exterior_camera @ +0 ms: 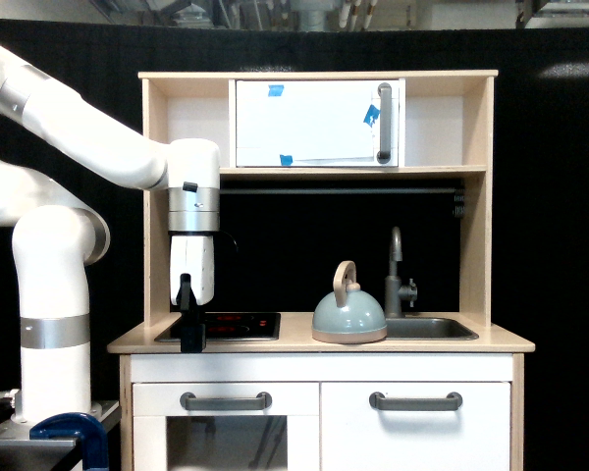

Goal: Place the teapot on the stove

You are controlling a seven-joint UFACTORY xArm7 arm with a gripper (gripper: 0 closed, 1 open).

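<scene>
From the exterior view's left, the white xArm7 arm is reaching across toward the toy kitchen, its wrist pointing straight down so that the dark hand is hanging at the left end of the pale wood worktop, right at the near left edge of the stove. Seen edge-on, the hand is giving no clear sign of whether its fingers are apart or together, and nothing is showing between them. The glossy black stove is lying flat in the worktop with faint red burner marks glowing on it. Well apart from the hand, toward the exterior view's right, the teapot is sitting upright on bare wood between the stove and the grey sink basin, just in front of the tap. No brand or readable writing is showing; only blue tape scraps are sticking to the white cupboard door above.
</scene>
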